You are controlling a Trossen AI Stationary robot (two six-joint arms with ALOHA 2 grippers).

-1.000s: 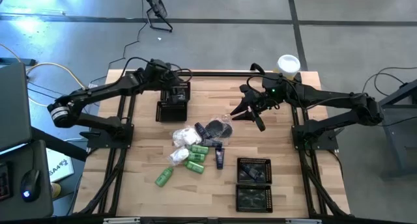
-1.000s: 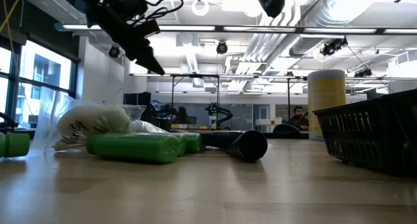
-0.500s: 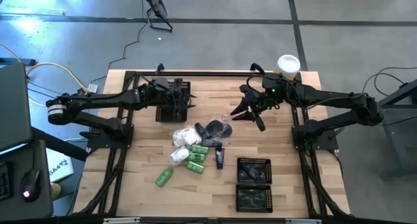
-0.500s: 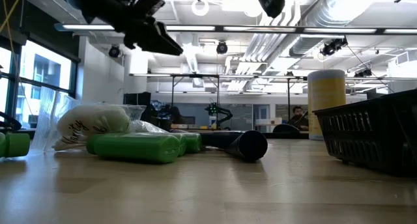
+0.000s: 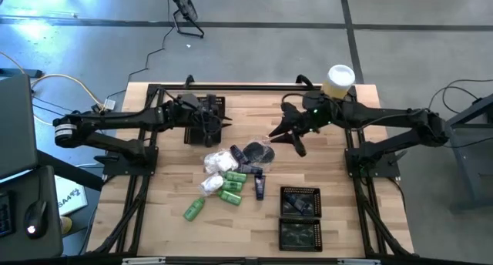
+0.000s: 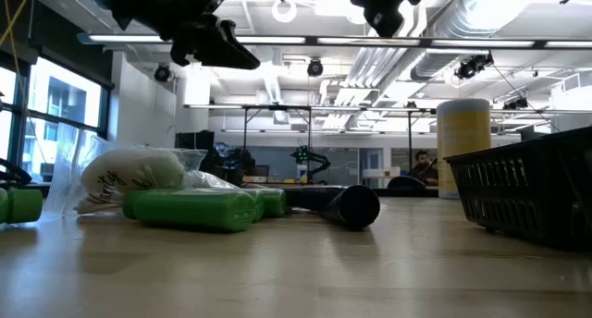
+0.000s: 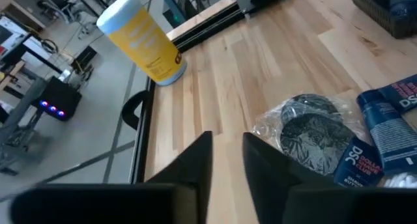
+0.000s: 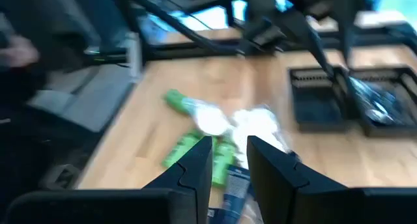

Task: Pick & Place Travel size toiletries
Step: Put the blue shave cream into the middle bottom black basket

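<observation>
The travel size toiletries lie in a loose pile at the table's middle: green bottles (image 5: 229,194) (image 6: 190,210), white crinkly packets (image 5: 219,161), dark blue tubes (image 5: 259,188) (image 7: 384,133) and a round dark case (image 5: 258,152) (image 7: 306,123). One green bottle (image 5: 193,209) lies apart, nearer the front. My left gripper (image 5: 223,125) (image 7: 227,165) hovers by the near right corner of the far-left black mesh tray (image 5: 202,130), fingers a narrow gap apart and empty. My right gripper (image 5: 286,138) (image 8: 229,152) hangs above the table to the pile's far right, also narrowly open and empty.
A tall yellow cylinder with a white lid (image 5: 337,80) (image 7: 140,42) stands at the far right edge. Two more black mesh trays (image 5: 299,202) (image 5: 299,234) sit at the near right. Bare wood lies between the pile and the right arm.
My left gripper has swung from over the far part of the left tray toward the table's near side and middle, and has tipped up from pointing steeply down to nearly level. The pile has not moved.
</observation>
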